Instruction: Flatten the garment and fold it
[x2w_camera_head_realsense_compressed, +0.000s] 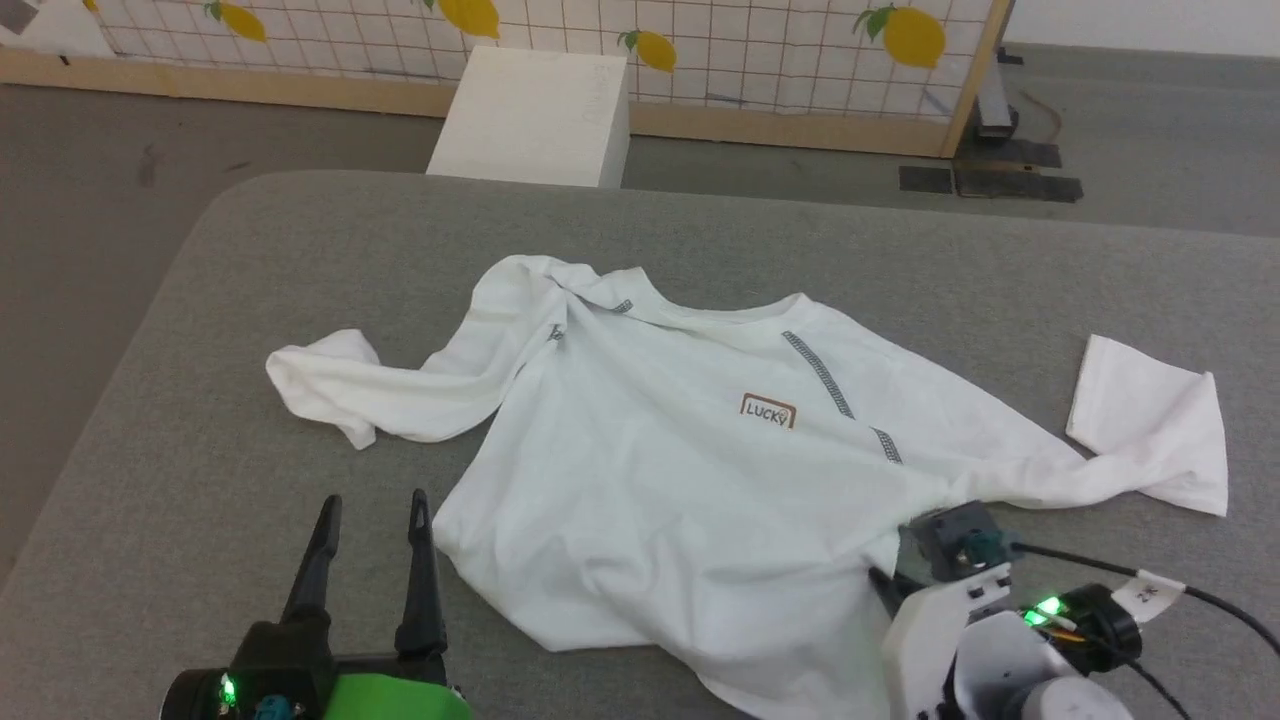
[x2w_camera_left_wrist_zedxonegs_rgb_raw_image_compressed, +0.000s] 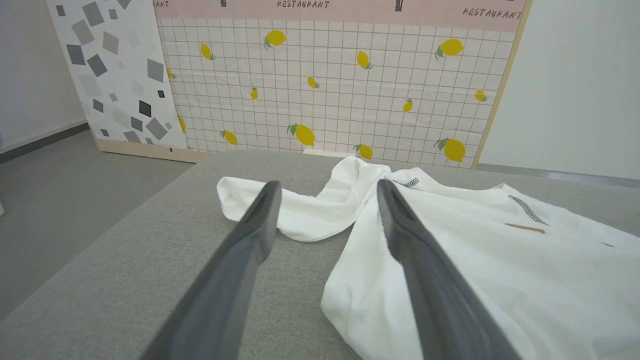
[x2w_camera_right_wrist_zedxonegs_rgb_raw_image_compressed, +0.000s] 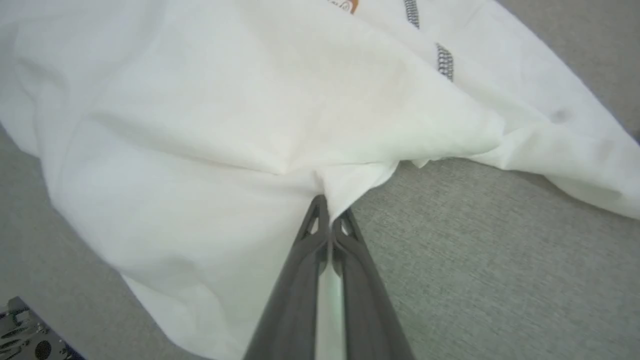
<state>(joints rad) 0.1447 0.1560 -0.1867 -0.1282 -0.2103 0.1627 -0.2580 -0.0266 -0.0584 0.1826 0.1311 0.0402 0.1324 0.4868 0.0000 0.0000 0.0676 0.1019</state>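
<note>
White long-sleeved T-shirt (x2w_camera_head_realsense_compressed: 680, 480), front uppermost, lying rumpled on the grey fabric-covered counter (x2w_camera_head_realsense_compressed: 200, 420). The collar points to the far edge. Dark zigzag stitching (x2w_camera_head_realsense_compressed: 830, 385) runs along the diagonal shoulder seam, beside an orange-brown "LUCKY" chest patch (x2w_camera_head_realsense_compressed: 768, 411). The sleeve on the robot's left trails outward in a twisted roll; the right sleeve stretches sideways and ends in a flat flap.

Right tool (x2w_camera_right_wrist_zedxonegs_rgb_raw_image_compressed: 330, 207): fingers together, clamped on a fold of the shirt's side edge below the right sleeve, with creases radiating from the pinch.

Left tool (x2w_camera_head_realsense_compressed: 373, 498): fingers apart, holding nothing, over bare counter just beside the shirt's near left hem corner.

Beyond the counter: a white box (x2w_camera_head_realsense_compressed: 535, 115) on the grey floor (x2w_camera_head_realsense_compressed: 100, 200), in front of a lemon-print panel (x2w_camera_head_realsense_compressed: 780, 40).
</note>
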